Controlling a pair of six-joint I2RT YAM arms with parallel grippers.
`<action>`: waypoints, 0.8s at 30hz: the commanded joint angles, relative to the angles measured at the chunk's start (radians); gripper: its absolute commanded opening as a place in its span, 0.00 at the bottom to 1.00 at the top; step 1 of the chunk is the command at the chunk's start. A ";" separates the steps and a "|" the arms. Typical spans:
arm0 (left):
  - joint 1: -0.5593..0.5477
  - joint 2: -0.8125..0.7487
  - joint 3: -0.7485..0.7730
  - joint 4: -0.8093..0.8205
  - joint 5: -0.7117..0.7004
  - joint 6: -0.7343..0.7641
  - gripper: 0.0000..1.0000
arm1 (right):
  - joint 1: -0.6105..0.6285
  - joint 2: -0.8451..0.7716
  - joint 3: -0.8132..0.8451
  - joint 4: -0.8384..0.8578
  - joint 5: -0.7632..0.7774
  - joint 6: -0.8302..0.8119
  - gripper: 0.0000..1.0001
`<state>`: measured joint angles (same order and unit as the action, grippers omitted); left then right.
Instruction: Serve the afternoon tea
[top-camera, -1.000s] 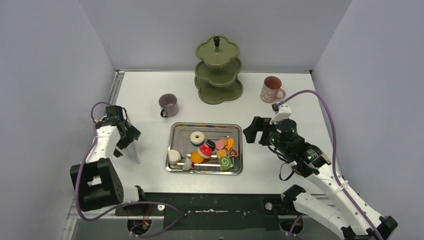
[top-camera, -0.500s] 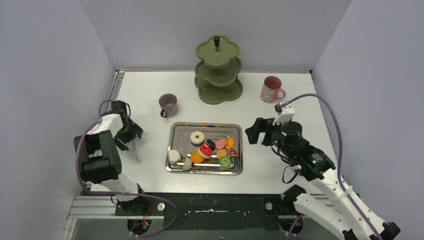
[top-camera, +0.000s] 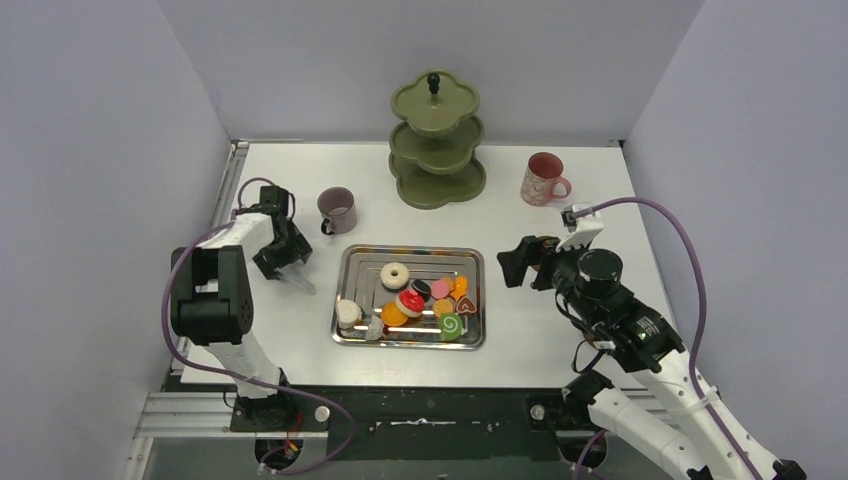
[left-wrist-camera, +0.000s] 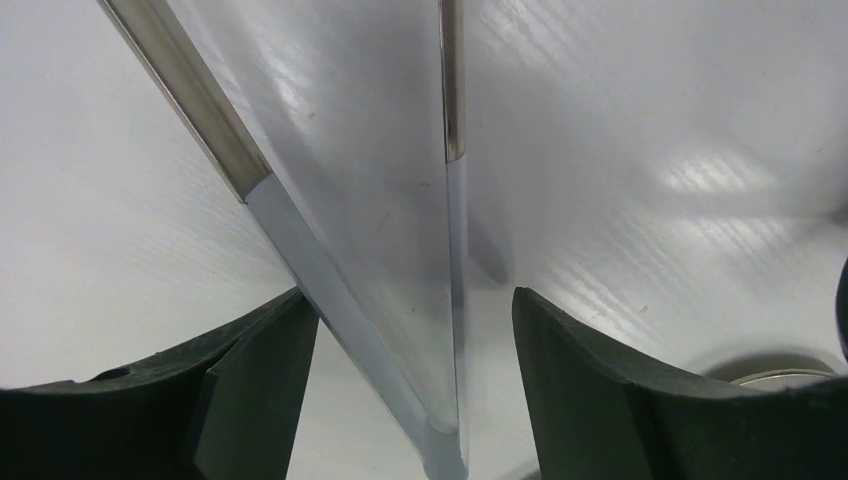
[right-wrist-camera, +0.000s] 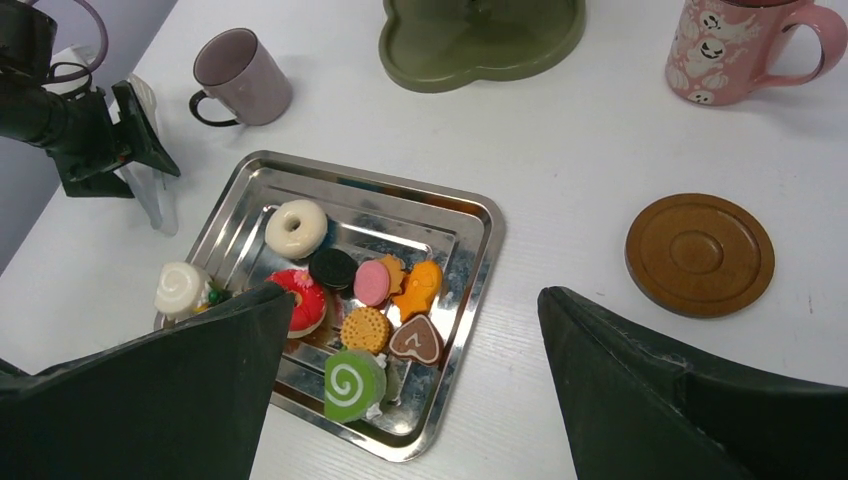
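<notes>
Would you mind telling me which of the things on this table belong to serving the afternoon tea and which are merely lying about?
Belong to the job: small colourful toy sweets; mauve mug; pink mug; round brown coaster; olive-green three-tier stand.
Not part of the tea itself: shiny rectangular steel tray; metal tongs.

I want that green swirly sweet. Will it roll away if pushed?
It probably won't roll: the green swirl sweet seems to lie flat, spiral up, in the steel tray. Tipped onto its round edge, it might. The shiny tray looks slippery, so a push could slide it into the heart biscuit beside it.
</notes>
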<state>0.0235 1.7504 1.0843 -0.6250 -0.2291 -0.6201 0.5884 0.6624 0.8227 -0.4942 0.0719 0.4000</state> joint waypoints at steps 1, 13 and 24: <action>0.026 0.003 0.048 -0.001 -0.041 -0.069 0.69 | -0.006 -0.004 0.044 0.071 0.018 -0.008 1.00; 0.079 0.074 0.054 0.060 -0.013 -0.138 0.77 | -0.006 -0.033 0.034 0.117 -0.050 0.014 1.00; 0.073 0.096 0.097 0.023 -0.052 -0.127 0.70 | -0.006 -0.041 0.029 0.110 -0.052 0.017 1.00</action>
<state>0.0990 1.8240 1.1446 -0.6086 -0.2649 -0.7372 0.5884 0.6342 0.8291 -0.4419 0.0250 0.4122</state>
